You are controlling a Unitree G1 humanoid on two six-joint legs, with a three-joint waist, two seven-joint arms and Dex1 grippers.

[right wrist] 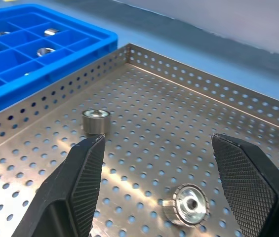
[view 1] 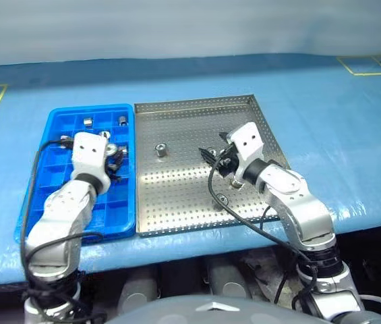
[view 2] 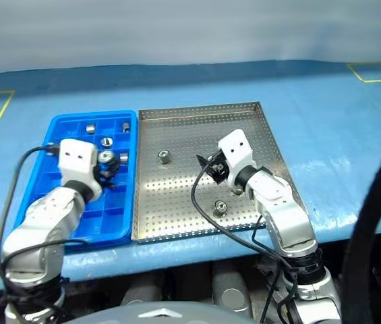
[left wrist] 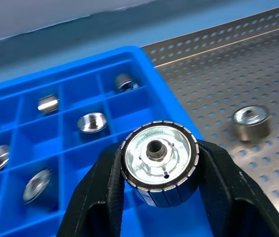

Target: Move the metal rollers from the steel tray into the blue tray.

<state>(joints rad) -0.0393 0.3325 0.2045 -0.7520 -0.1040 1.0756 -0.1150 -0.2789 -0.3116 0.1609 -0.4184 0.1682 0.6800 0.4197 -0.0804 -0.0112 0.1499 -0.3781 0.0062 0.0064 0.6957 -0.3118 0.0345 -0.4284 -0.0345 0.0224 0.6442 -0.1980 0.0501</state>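
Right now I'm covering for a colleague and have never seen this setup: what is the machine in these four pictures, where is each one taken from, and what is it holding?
It is a two-armed humanoid robot. Two pictures come from cameras in its head, looking down over both arms at a blue-covered table. The other two come from a camera on each wrist, looking along that gripper's two black fingers.

On the table lie a blue tray with small square compartments and, beside it, a perforated steel tray.

The left gripper is over the blue tray and is shut on one of the metal rollers, a short shiny ring-like cylinder. Several rollers already sit in compartments.

The right gripper hangs open over the steel tray, holding nothing. At least two rollers are left there: one farther back and one nearer the front edge.
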